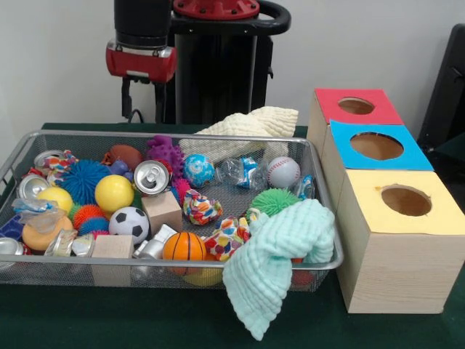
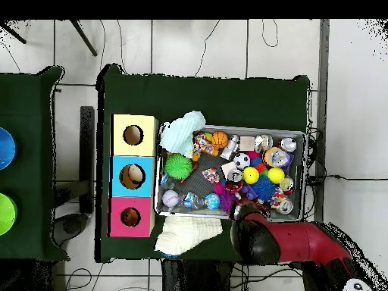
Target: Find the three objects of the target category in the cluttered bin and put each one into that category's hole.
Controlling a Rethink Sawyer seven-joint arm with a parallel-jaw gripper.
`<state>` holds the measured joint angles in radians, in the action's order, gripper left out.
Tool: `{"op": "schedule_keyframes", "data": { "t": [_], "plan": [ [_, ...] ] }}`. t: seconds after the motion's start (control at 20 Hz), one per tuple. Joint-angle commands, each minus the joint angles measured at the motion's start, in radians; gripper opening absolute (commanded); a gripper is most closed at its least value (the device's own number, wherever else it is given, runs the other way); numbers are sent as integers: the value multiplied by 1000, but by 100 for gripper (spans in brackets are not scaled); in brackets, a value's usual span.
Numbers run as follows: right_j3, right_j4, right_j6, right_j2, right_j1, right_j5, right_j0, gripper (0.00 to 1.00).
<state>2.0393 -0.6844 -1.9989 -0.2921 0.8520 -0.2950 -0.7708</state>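
A wire-mesh bin (image 1: 174, 134) (image 2: 305, 138) is packed with clutter. In it are a soccer ball (image 1: 129, 223) (image 2: 242, 161), a basketball (image 1: 184, 246) (image 2: 220, 139), a baseball (image 1: 283, 172) (image 2: 171, 198), a yellow ball (image 1: 114, 193), spiky balls in blue (image 1: 83, 180) and green (image 1: 275, 201) (image 2: 179, 166), a crushed can (image 1: 151, 177) and a wooden block (image 1: 161, 211). Three boxes with round holes stand beside it: red (image 1: 327, 102) (image 2: 117, 220), blue (image 1: 414, 156) (image 2: 117, 176) and yellow (image 1: 443, 214) (image 2: 121, 125). My gripper (image 1: 143, 98) hangs open and empty above the bin, just inside its far edge.
A mint cloth (image 1: 283, 254) (image 2: 182, 132) drapes over the bin's corner nearest the yellow box. A cream cloth (image 1: 247, 127) (image 2: 186, 233) lies on the table by the bin's corner near the red box. In the overhead view the arm (image 2: 254, 239) hides the gripper.
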Motion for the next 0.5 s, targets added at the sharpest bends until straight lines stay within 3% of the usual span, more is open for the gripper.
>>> {"op": "schedule_keyframes", "data": {
  "t": [0.05, 0.5],
  "plan": [
    [-159, -124, 113, -78, -94, 41, -21, 100],
    [-214, -225, 129, -80, -172, 57, -76, 100]
  ]
}}
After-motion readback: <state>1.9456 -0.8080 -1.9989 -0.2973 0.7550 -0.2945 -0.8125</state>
